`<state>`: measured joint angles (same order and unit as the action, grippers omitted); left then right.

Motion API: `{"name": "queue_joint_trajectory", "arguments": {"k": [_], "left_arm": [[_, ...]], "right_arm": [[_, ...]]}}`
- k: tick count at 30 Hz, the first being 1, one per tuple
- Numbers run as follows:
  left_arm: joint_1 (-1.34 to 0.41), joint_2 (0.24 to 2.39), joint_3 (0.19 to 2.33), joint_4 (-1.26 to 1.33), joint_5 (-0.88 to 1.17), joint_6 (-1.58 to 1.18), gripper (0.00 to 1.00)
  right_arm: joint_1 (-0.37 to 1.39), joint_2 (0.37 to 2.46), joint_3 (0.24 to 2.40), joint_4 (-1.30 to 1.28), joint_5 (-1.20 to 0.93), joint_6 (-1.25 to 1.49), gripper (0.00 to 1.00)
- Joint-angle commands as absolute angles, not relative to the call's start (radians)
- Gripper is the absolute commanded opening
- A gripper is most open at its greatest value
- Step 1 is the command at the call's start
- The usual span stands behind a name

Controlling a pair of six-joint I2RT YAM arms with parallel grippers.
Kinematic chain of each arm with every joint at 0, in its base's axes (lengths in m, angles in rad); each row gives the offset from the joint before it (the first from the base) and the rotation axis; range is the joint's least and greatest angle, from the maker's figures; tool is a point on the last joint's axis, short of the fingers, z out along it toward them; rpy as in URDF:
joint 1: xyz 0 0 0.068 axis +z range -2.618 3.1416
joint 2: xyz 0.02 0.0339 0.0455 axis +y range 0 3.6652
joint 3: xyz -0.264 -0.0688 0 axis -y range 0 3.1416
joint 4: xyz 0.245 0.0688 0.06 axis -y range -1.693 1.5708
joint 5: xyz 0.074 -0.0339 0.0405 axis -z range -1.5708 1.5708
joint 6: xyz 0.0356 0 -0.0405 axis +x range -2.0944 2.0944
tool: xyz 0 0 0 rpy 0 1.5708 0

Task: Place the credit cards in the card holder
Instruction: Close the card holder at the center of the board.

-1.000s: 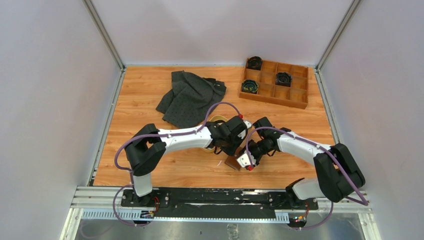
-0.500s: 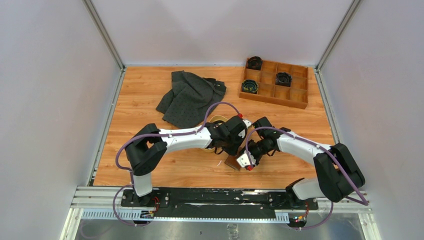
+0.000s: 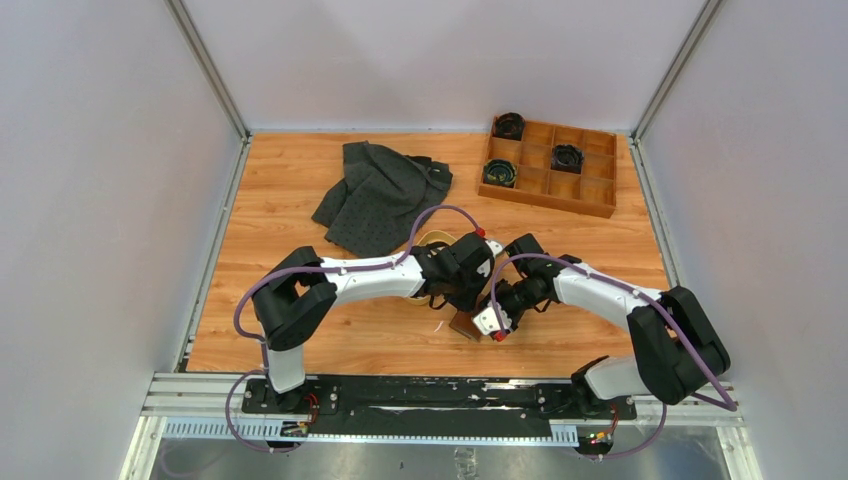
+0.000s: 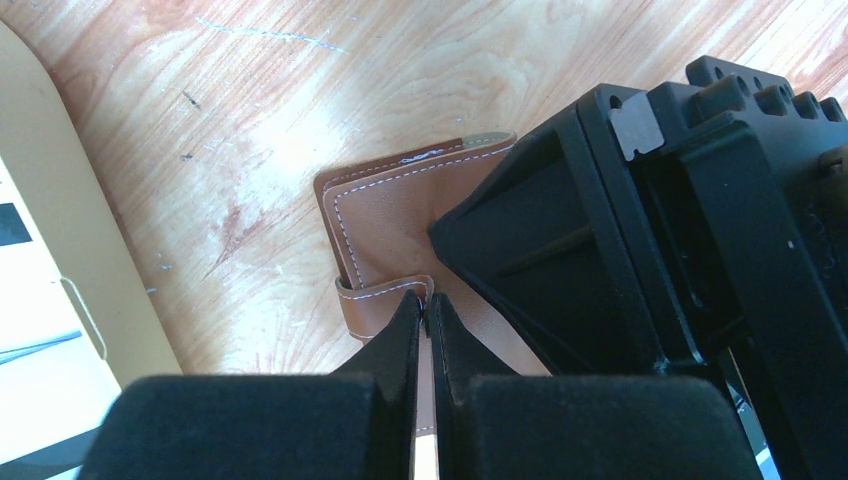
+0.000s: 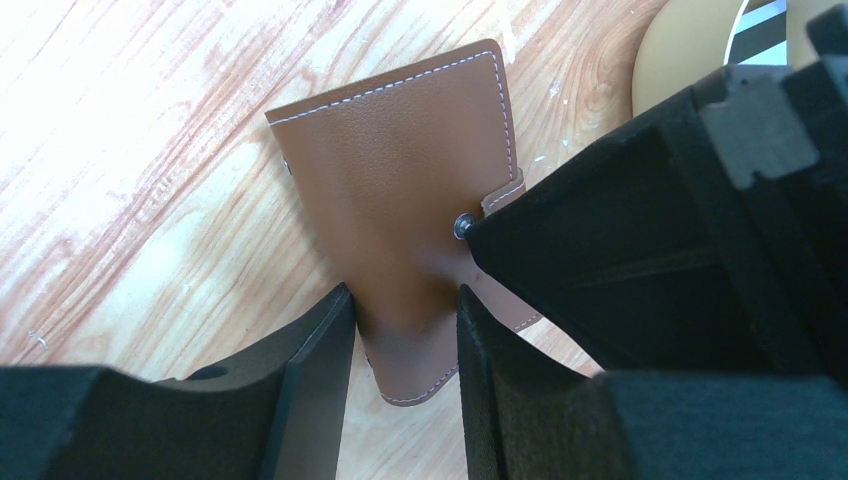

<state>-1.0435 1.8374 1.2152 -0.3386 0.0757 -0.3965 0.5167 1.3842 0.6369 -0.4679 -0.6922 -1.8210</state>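
The card holder point(image 5: 400, 170) is lying flat on the wooden table point(image 3: 300, 180), near the middle and a little toward the arms' side. The left gripper point(image 4: 425, 305) is pressing its 2 fingers fully together at the small strap point(image 4: 385, 297) of the holder, and the strap appears to be pinched between them. The metal snap point(image 5: 462, 226) is showing just beside that fingertip. The right gripper point(image 5: 405, 292) is keeping its 2 fingers apart over the near part of the holder. Brown leather is filling the gap between them and is also reaching out past the right finger, so they are not clamping it across its width. I cannot tell if they are touching the leather.

The 2 grippers are standing very close together above the holder. Bare wood is lying open on the holder's other sides. A tan tray point(image 4: 70, 230) is sitting just beside it, with the credit cards point(image 4: 35, 320) inside. A dark cloth point(image 3: 380, 195) and a wooden box point(image 3: 550, 203) are lying well apart, at the far side.

From the top camera, the arms are hiding most of the holder and the tray. The cards are cut off at the picture edges, so I cannot count them.
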Motion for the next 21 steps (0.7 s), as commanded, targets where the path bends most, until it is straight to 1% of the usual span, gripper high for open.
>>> {"name": "queue_joint_trajectory", "arguments": {"k": [1, 13, 21], "left_arm": [[-1.063, 1.839, 1.219, -0.321, 0.161, -0.371, 0.00], [-1.063, 1.828, 1.234, -0.371, 0.178, -0.331, 0.00], [-1.064, 1.833, 1.225, -0.354, 0.220, -0.329, 0.00]], "right_arm": [[0.533, 1.463, 0.589, -0.565, -0.518, -1.759, 0.22], [0.536, 1.465, 0.589, -0.565, -0.515, -1.758, 0.22], [0.538, 1.463, 0.588, -0.565, -0.514, -1.756, 0.22]]}}
